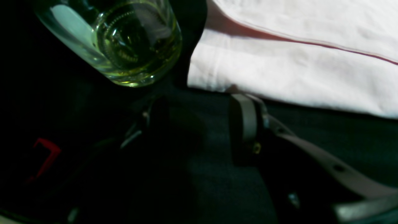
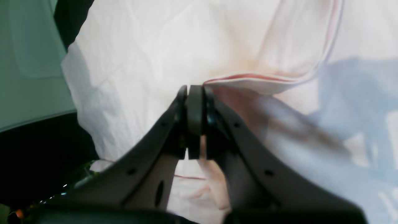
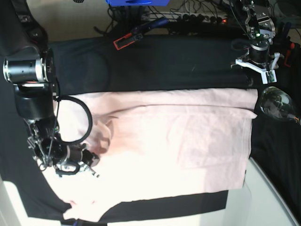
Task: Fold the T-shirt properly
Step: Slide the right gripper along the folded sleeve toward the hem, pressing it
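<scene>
Nearest the base camera, the right gripper [image 3: 92, 162] sits low over the edge of the T-shirt [image 3: 178, 150], and in its wrist view the jaws are pressed together with a thin fold of the pink fabric pinched between the pads, right by a hem line with reddish stitching. The shirt itself is spread mostly flat across the black table cloth [image 3: 155, 68], pale pink, plain side up as far as I can see, with a few overlapping folded layers toward the middle. Further back, the left gripper [image 3: 258, 68] hovers over the bare cloth just beyond the shirt's far corner, jaws partly open and holding nothing; in its wrist view one finger [image 1: 245, 123] sits just beside the shirt's edge. A clear glass jar [image 3: 276, 104] lies just beside that corner too.
</scene>
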Controlling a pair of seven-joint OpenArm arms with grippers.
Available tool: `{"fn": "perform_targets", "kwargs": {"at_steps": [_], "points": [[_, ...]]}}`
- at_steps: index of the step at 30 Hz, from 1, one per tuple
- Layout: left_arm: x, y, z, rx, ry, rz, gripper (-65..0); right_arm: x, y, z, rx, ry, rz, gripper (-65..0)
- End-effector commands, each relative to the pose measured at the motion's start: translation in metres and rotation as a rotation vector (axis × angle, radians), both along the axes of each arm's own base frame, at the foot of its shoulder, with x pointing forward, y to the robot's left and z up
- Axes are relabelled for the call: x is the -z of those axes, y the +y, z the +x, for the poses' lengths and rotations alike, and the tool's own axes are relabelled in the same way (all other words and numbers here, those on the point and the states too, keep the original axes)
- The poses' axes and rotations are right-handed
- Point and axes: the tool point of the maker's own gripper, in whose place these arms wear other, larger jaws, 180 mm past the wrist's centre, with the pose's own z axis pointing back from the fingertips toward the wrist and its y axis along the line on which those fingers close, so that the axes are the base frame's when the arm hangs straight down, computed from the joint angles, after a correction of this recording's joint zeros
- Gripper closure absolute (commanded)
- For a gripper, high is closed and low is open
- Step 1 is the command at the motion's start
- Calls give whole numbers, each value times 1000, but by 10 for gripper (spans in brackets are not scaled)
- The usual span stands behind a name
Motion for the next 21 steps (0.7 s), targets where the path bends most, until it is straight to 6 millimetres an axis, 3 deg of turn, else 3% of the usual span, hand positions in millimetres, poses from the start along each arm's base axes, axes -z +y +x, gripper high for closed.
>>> {"fn": "perform_targets", "kwargs": {"at_steps": [1,9,21], "points": [[-11,7,5,1,-36,26,-301,-25,-1,23,11,-69,6,0],[-11,7,5,1,-34,25,-301,-24,-19,39,77,-53,-13,0],[-10,7,4,0,-33,25,-301,-32,-16,47,80,-68,-9,0]]}}
